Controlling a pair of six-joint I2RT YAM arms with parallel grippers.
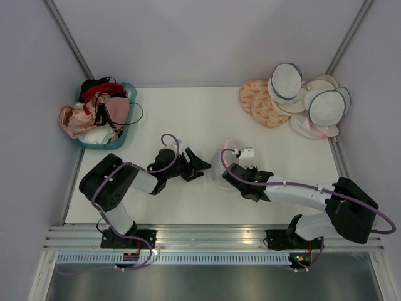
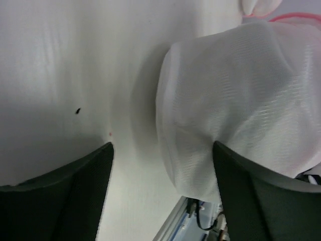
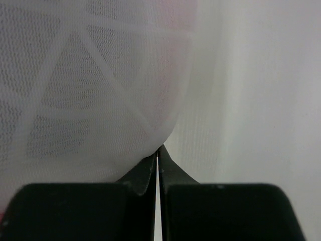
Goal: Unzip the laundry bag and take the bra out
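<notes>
The right gripper [image 3: 158, 151] has its jaws pressed together. The white mesh of the laundry bag [image 2: 241, 100] runs straight down to its tips, so it seems to be nipping a fold of fabric at the bag's lower edge, though the contact itself is too tight to see clearly. The left gripper [image 2: 163, 145] stands spread wide and holds nothing. The bag bulges just ahead of it, crowding the gap from its right-hand finger's side, while bare table [image 2: 60, 60] lies ahead of its other finger. The pink zip rim [image 2: 296, 17] shows only as a sliver at the far side of the bag from the left fingers. No slider can be made out in any view. The bra is not visible and is presumably inside, hidden by the mesh. The main risk is that the left jaws, closing where they are, would gather loose mesh rather than the zip. The bag would then bunch or drag instead of opening. The right gripper's pinch is thin and on slippery netting, so a tug from the other side could pull the fabric free and let the dome drop or roll. If both grippers pull on mesh alone, the netting could also snag or tear.
</notes>
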